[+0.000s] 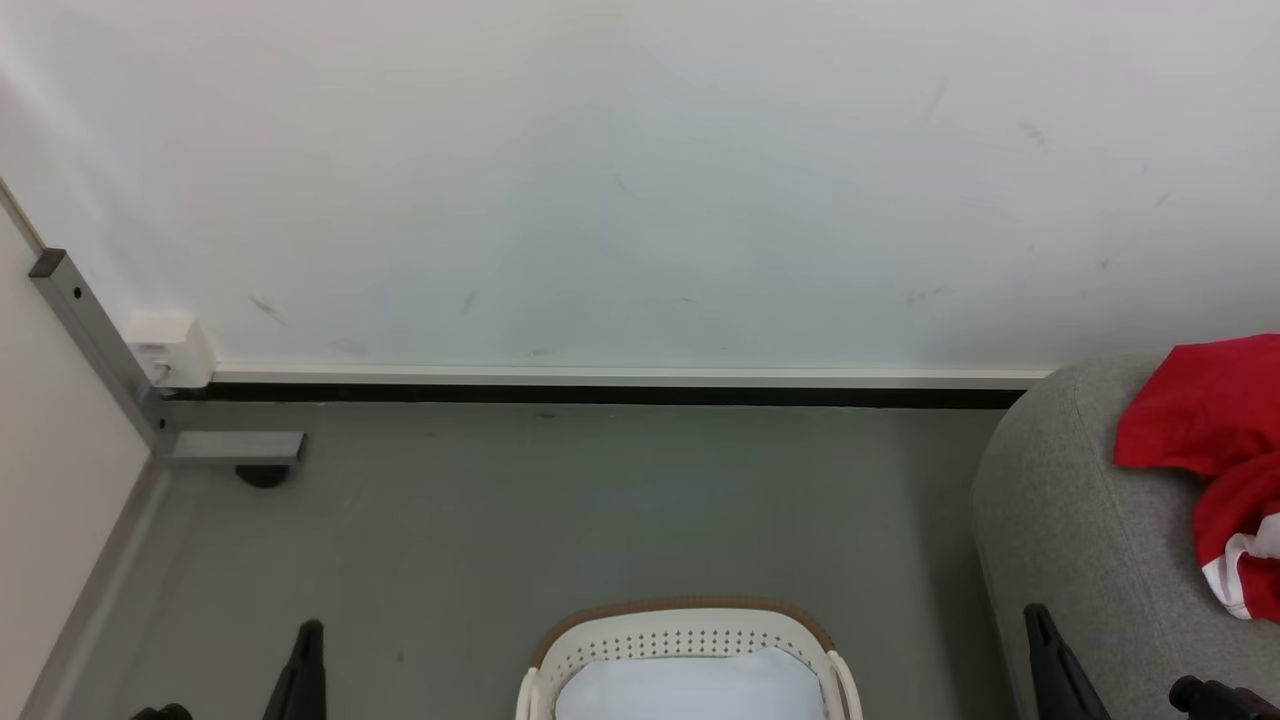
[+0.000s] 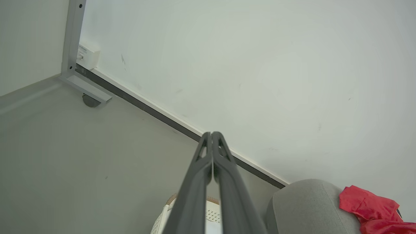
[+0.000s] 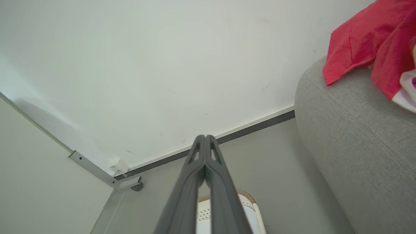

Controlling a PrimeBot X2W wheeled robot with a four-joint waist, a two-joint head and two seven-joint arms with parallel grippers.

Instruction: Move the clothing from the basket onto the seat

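- Plainly, the basket [image 1: 688,628] is seen standing on the grey floor [image 1: 600,500] at the bottom middle of the head view, cut off by the lower edge. Its brown rim and rows of small holes are shown.
- A flat white pad [image 1: 690,690] is held inside the basket and covers the part of its inside that can be seen.
- The seat [image 1: 1080,520] is set to the right of the basket, apart from it, with a strip of floor between. Its rounded end is turned toward the wall [image 1: 640,180].
- The red clothing [image 1: 1215,430] is laid bunched on top of the seat at the right edge of the head view, with white trim at its lower end.
- The left gripper [image 2: 212,134] is held over the floor left of the basket, its fingers pressed together tip to tip, empty.
- The right gripper [image 3: 205,136] is held over the seat's left edge, its fingers likewise pressed together, empty.
- A grey metal post [image 1: 90,330] and a small white box [image 1: 172,348] are seen in the left corner.
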